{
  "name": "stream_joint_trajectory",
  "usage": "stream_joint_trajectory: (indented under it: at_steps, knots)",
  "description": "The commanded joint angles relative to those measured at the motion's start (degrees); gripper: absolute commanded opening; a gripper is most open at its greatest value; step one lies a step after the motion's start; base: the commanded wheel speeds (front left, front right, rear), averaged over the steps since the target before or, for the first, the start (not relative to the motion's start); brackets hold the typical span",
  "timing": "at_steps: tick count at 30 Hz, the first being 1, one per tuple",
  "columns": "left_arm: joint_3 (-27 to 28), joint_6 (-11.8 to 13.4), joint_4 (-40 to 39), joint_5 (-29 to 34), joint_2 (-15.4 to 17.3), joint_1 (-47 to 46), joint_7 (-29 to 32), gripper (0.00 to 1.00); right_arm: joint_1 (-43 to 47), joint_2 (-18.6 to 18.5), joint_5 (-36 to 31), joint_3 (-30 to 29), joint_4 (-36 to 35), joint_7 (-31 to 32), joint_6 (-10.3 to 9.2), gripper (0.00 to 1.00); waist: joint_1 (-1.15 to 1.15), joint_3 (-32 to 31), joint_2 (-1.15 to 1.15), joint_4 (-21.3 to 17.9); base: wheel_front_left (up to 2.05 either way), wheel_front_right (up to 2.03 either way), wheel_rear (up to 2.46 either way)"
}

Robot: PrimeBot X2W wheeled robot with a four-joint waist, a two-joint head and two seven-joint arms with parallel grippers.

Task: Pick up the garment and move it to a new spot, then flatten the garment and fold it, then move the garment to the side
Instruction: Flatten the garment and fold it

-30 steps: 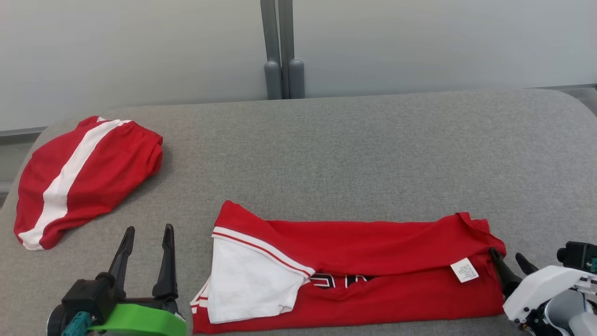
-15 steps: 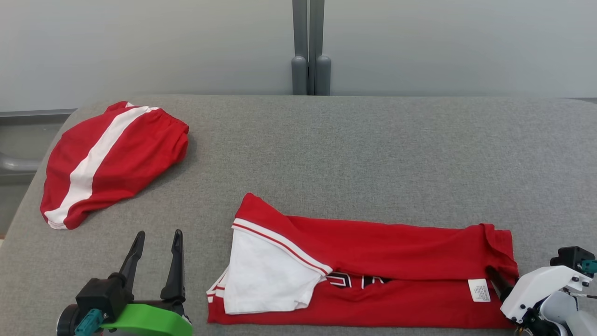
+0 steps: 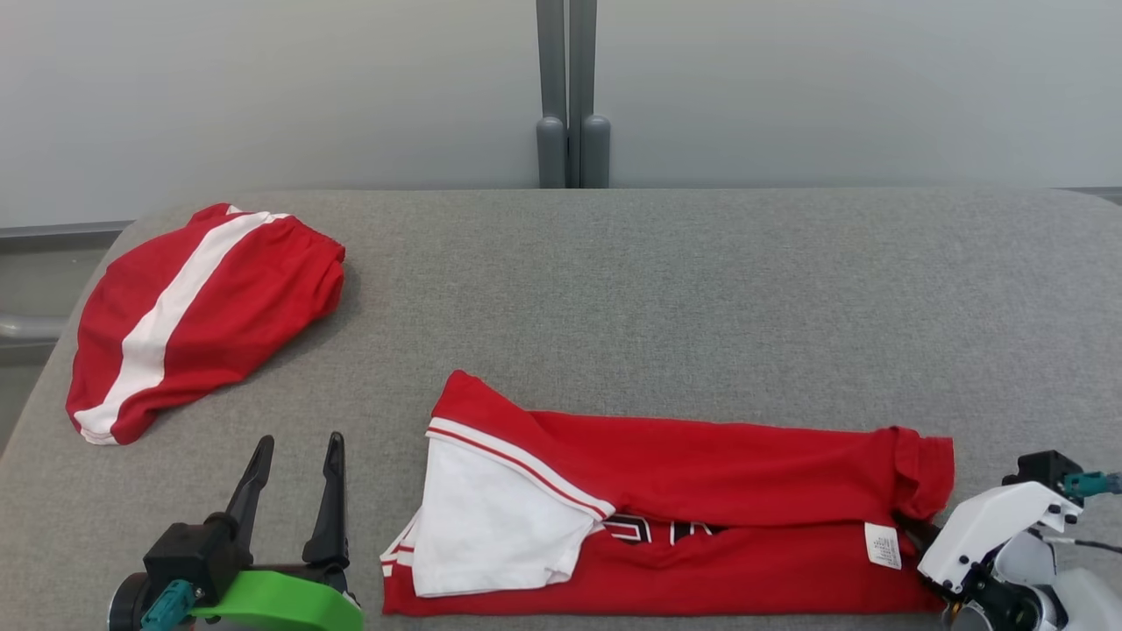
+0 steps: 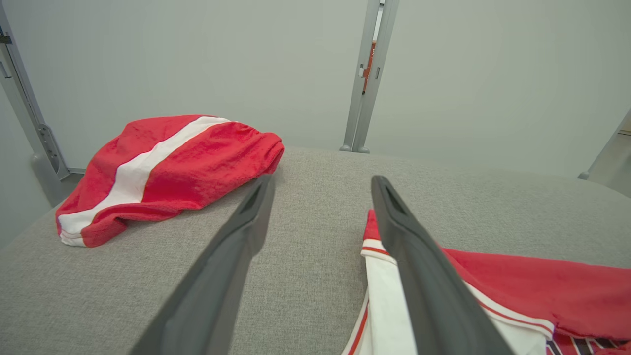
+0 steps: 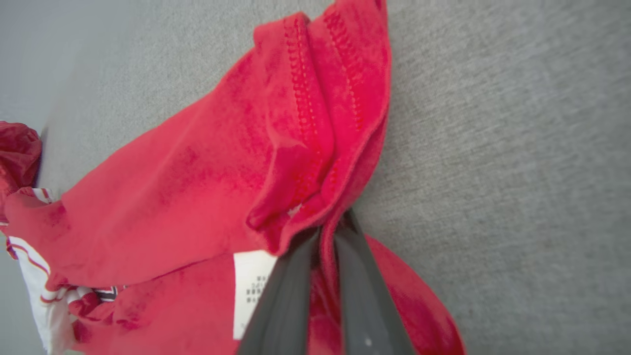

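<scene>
The garment (image 3: 719, 473) is a red shirt with white sleeve and black lettering, folded lengthwise along the front edge of the grey padded surface (image 3: 701, 280). My right gripper (image 3: 910, 526) is at the shirt's right end, shut on the bunched red hem (image 5: 315, 148); in the right wrist view the two fingers of the right gripper (image 5: 328, 226) pinch cloth beside the white label (image 5: 249, 286). My left gripper (image 3: 300, 443) stands open just left of the white sleeve, holding nothing. The left wrist view shows the left gripper (image 4: 321, 182) spread wide above the surface, the garment (image 4: 542, 296) at its right.
A second red piece with a white stripe (image 3: 202, 307) lies bunched at the far left, also the red piece (image 4: 167, 167) in the left wrist view. Two grey posts (image 3: 571, 131) stand behind the surface against a pale wall. Bare grey padding lies behind the shirt.
My right gripper has gone from open to shut on the shirt's right hem, which now bunches up. The head camera has shifted. The left gripper stays put.
</scene>
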Motion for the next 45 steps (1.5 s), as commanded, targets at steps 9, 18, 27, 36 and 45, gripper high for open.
stream_joint_trajectory:
  at_steps: [9,18,27,36,45]
  knots:
    - [0.48,0.00,-0.51,0.54,-0.49,0.17,-0.14,1.00,-2.23,-6.78,-1.05,-5.22,-6.03,2.40,-0.07,0.00,0.00,-0.19,0.00,-1.77,0.00,0.00,0.00]
    - [0.40,-0.38,0.06,0.71,-1.24,0.28,-0.15,1.00,-0.20,-5.25,-2.52,-8.89,-18.76,9.89,-0.04,0.00,0.00,-0.64,0.00,-1.31,0.00,0.00,0.00]
    - [0.01,-0.81,1.03,0.96,-1.67,-0.35,-0.14,1.00,3.96,6.59,-2.21,-6.18,-36.51,15.45,-0.03,0.00,0.00,-0.61,0.00,3.68,0.00,0.00,0.00]
    - [-1.26,-1.74,2.75,1.22,-2.07,-2.04,0.06,1.00,2.57,11.33,2.63,1.07,-30.57,14.17,-0.02,0.00,0.00,0.19,0.00,9.50,0.00,0.00,0.00]
    - [-2.63,-2.46,4.37,1.50,-3.06,-4.31,0.02,1.00,-5.87,11.32,7.72,10.68,-15.44,8.18,-0.02,0.00,0.00,2.43,0.00,13.21,0.00,0.00,0.00]
